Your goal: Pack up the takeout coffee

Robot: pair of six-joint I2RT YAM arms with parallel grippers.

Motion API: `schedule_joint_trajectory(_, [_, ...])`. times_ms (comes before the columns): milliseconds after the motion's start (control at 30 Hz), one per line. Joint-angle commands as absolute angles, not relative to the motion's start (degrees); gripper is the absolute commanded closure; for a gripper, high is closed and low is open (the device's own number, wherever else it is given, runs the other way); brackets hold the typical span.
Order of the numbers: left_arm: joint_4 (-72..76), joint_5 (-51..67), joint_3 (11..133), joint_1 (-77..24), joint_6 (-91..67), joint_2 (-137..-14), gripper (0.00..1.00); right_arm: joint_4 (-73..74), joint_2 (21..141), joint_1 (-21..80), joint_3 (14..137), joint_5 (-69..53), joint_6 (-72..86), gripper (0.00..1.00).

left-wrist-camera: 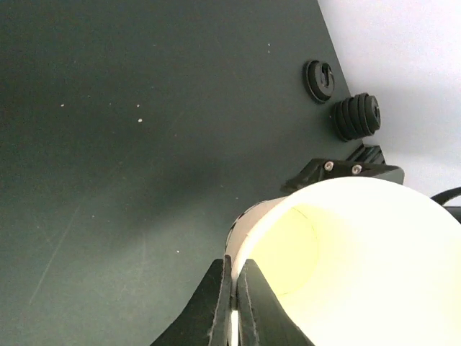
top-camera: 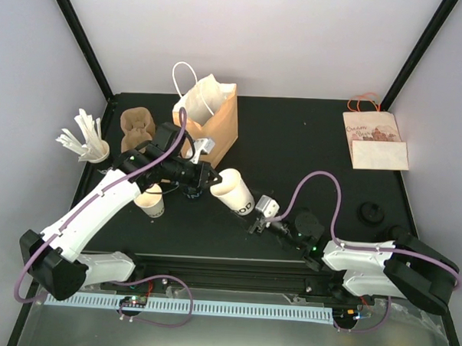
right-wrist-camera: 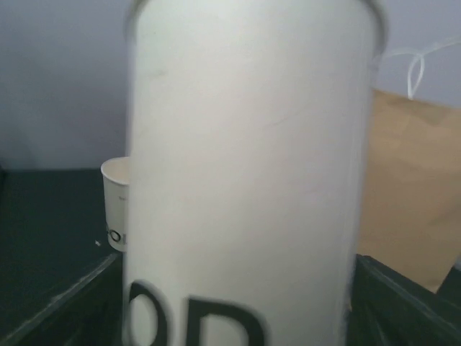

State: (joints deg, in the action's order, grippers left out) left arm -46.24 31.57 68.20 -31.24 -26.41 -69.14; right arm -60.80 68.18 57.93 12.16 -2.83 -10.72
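Nearest you, the right pincer [top-camera: 256, 218] sits at the printed base end of the tall white paper cup [top-camera: 234, 190], its dark fingers [right-wrist-camera: 57, 310] spread on either side of the cup's wall. You cannot tell from the wrist view whether they press on it or stand just clear. The cup lies tilted over the middle of the black table [top-camera: 309, 146], its open mouth pointing toward the left arm. There the left pincer [left-wrist-camera: 232, 288] is pressed together on the cup's rim, one finger inside the mouth and one outside. Just to the right of that arm's white forearm, a short white paper cup [top-camera: 151, 202] stands upright on the table. A black round lid [top-camera: 371, 212] lies to the right. Farther back, a brown paper bag with white handles [top-camera: 210, 115] stands open, with a brown pulp cup carrier [top-camera: 137, 129] and a bunch of white stirrers [top-camera: 85, 140] to its left. A flat printed paper bag [top-camera: 374, 141] lies at the far right.
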Motion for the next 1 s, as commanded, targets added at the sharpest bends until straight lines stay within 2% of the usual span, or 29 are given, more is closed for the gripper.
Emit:
schedule_joint_trajectory(0, [-44.18, 32.2, 67.84, -31.47, -25.73, -69.47, 0.98, -58.41, 66.0, 57.86, 14.57, 3.41, -7.97, 0.06])
schedule_joint_trajectory(33, [-44.25, 31.08, 67.92, -31.54, -25.49, -69.66, 0.98, -56.6, 64.47, 57.84, 14.54, 5.27, -6.94, 0.01])
schedule_joint_trajectory(100, [-44.89, 26.68, 68.44, -31.66, -24.63, -70.33, 0.98, -49.77, 60.56, 57.75, 14.73, 8.68, -4.09, 0.0])
schedule_joint_trajectory(233, [-47.45, 15.98, 70.36, -32.04, -23.42, -72.97, 0.98, -20.67, 52.05, 56.25, 22.21, 12.79, 3.57, 0.0])
schedule_joint_trajectory(333, [-46.54, 10.94, 71.09, -33.02, -23.26, -75.69, 0.99, -5.67, 46.95, 54.49, 24.53, 18.38, 13.63, 0.0])
schedule_joint_trajectory(400, [-45.51, 7.77, 72.12, -35.3, -23.1, -77.48, 0.98, 6.29, 44.22, 48.49, 27.35, 20.3, 25.11, 0.0])
schedule_joint_trajectory(533, [-42.4, 4.27, 73.7, -40.94, -23.49, -82.61, 0.98, 28.03, 44.94, 30.76, 35.69, 7.12, 36.01, 0.0])
schedule_joint_trajectory(600, [-40.19, 4.51, 73.71, -43.01, -24.32, -85.32, 0.98, 34.76, 46.93, 24.77, 40.6, 4.36, 36.82, 0.0])
schedule_joint_trajectory(733, [-34.3, 4.44, 72.49, -45.49, -25.08, -89.04, 0.98, 44.08, 53.46, 17.83, 50.4, 6.28, 35.57, 0.0])
schedule_joint_trajectory(867, [-32.11, 1.84, 72.2, -47.18, -24.65, -91.29, 0.98, 47.16, 59.39, 8.32, 53.18, 4.71, 37.27, 0.0])
schedule_joint_trajectory(967, [-31.42, 0.92, 71.8, -47.87, -24.18, -91.98, 0.97, 49.62, 62.35, 3.7, 53.6, 11.19, 42.25, 0.0])
